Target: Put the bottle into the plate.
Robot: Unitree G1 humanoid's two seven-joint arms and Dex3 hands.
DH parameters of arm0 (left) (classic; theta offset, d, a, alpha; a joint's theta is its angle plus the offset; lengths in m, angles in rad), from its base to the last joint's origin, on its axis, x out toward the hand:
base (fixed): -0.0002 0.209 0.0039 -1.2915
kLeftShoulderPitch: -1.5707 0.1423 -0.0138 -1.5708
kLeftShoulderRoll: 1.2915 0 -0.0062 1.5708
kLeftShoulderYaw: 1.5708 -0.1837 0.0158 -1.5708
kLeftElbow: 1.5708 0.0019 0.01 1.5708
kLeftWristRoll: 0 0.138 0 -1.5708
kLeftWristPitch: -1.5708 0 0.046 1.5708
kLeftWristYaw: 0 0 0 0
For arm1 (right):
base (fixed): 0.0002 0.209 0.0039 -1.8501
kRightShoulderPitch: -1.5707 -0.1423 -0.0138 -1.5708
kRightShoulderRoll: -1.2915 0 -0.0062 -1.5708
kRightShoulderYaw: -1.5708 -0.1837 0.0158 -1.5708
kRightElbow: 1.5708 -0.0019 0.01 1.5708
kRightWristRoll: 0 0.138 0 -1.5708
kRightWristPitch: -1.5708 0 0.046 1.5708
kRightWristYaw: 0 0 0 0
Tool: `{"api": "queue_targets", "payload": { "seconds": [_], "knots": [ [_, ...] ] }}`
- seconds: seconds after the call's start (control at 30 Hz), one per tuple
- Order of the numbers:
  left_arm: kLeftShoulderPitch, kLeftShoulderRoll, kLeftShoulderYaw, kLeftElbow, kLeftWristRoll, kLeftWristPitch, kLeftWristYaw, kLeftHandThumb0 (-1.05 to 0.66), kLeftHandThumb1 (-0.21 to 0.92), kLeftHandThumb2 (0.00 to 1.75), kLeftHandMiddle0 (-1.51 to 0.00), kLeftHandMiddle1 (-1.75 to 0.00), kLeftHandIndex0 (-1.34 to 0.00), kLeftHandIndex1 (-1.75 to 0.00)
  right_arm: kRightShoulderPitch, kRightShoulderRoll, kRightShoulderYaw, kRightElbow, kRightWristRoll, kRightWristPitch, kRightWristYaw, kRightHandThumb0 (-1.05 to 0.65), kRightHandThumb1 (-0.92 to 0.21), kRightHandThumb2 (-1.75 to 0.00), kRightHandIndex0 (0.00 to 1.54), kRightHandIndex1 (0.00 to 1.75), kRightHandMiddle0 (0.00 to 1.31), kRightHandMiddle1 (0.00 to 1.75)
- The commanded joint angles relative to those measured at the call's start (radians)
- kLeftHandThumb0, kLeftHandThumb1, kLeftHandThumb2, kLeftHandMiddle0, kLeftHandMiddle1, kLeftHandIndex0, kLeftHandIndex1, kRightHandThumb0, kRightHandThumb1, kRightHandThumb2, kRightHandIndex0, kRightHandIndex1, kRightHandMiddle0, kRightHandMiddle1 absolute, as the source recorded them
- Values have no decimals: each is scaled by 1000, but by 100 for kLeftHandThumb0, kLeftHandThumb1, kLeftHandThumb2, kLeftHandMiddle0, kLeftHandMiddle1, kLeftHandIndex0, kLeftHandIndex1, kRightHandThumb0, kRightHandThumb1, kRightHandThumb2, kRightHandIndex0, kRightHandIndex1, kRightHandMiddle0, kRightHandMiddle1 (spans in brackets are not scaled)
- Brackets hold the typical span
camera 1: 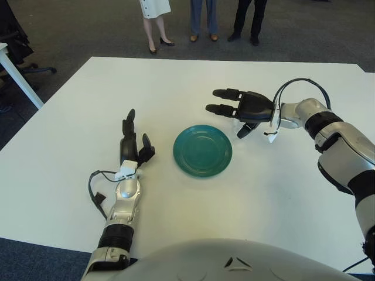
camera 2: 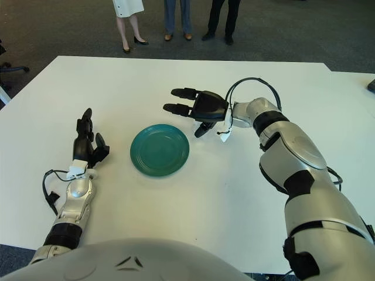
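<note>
Presumably the bottle [camera 1: 241,122] is clear, thin plastic, light and easily crushed or tipped; only a pale sliver of it shows, under the right hand [camera 1: 246,108], on the table [camera 1: 176,82] just beyond the right edge of the green plate [camera 1: 203,150]; the 2 upper fingers [camera 1: 225,93] reach out straight and the thumb hangs below, spread and not closed on it; a gentle grip round the body seems best; the left hand [camera 1: 130,143], fingers relaxed, shows left of the plate
</note>
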Motion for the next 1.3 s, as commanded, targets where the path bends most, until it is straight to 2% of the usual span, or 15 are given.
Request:
{"api": "queue_targets", "payload": {
  "seconds": [0.0, 0.2, 0.67, 0.97, 1.27],
  "knots": [
    [109, 3, 10, 47, 7, 18, -6, -101, 92, 98, -14, 0, 0, -36, -2, 1, 4, -1, 20, -12, 2, -105, -92, -54, 12, 0, 3, 15],
    [117, 7, 23, 47, 2, 22, -9, -102, 92, 98, -13, 0, 0, -35, -3, -5, 6, -5, 21, -28, 5, -105, -92, -54, 11, 0, 0, 19],
    [109, 13, 39, 66, -15, 29, -19, -98, 92, 99, -14, 0, 0, -37, -12, -44, 1, -27, 34, -56, 25, -105, -92, -56, 10, 0, 0, 17],
    [67, 23, 41, 118, -20, 48, -31, -98, 92, 98, -14, 0, 0, -36, -23, -111, -16, -60, 42, -80, 22, -105, -92, -62, 11, 0, 0, 17],
    [47, 36, 45, 156, -23, 48, -36, -98, 92, 98, -15, 0, 0, -37, -25, -144, -48, -81, 69, -81, 59, -105, -92, -57, 12, 0, 0, 19]
  ]
}}
